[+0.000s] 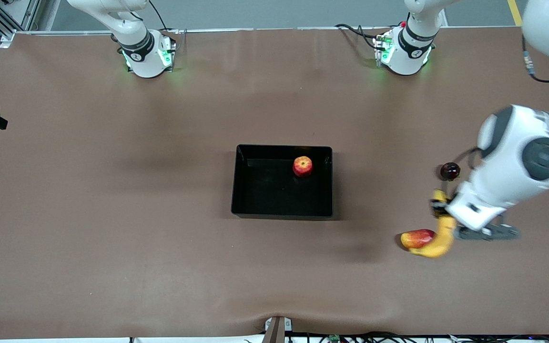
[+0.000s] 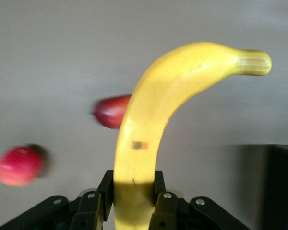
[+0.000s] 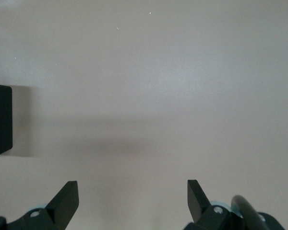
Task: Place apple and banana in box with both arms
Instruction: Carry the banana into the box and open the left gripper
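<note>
A brown table (image 1: pixel 112 214) seen from a high camera, with two white robot arms based along its upper edge. A black box (image 1: pixel 250 190) sits mid-table, and the apple (image 1: pixel 302 166) rests inside it, near the corner closest to the left arm's base. Toward the left arm's end of the table, the left gripper (image 1: pixel 441 209) is clamped on the banana (image 1: pixel 442 238), whose curved lower end points toward the camera. An oval red-yellow fruit (image 1: pixel 417 238) lies just beside that lower end, on the box's side of the gripper. A dark red round fruit (image 1: pixel 450 171) sits near the gripper, farther from the camera. The right arm's base (image 1: pixel 146 52) and its gripper's fingers show.
</note>
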`<state>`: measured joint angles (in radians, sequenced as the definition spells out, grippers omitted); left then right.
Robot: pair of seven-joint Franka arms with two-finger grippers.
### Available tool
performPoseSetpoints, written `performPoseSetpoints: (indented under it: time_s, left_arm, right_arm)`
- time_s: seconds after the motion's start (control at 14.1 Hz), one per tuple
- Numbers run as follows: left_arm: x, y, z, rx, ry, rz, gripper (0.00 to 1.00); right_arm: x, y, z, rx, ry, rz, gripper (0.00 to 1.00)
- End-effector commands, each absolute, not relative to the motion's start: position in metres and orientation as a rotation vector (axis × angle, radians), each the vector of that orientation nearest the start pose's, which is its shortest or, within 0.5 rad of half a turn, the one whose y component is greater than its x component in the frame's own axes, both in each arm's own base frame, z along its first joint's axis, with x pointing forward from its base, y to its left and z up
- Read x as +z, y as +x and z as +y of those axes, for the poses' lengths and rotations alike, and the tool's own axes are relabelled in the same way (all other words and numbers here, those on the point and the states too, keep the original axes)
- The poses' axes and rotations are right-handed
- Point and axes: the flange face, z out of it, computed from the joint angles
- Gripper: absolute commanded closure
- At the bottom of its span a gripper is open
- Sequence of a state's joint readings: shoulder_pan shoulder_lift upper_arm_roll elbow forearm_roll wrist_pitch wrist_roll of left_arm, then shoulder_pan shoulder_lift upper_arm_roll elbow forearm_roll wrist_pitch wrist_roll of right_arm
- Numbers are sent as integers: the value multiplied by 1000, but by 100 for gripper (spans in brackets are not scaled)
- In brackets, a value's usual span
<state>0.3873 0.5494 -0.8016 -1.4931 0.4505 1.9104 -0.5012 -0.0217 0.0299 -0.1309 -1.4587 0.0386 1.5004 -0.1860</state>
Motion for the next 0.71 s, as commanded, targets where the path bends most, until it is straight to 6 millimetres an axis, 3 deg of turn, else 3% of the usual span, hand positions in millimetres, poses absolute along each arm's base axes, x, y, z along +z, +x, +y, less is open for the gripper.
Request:
performPoseSetpoints:
  time_s: [0.0,0.14,0.28,0.5,0.64]
  left_arm:
    - [420,635,-253,-47,-3130,-162,100]
    - [397,603,-330,3,-3131,-209,100]
    - [378,580,-394,30,-3162,-203,100]
    - [342,551,-467,26,-3157,-173,100]
    - [311,534,-507,-65,-3149,-198,100]
  right_arm:
    - [660,548,-84,-29,-3124,-61,0]
    - [661,548,-86,-32,-3123,-47,0]
    - [660,548,-87,-30,-3123,-42,0]
    - [661,548,-86,-32,-3123,-44,0]
    - [660,548,-87,-30,-3123,-42,0]
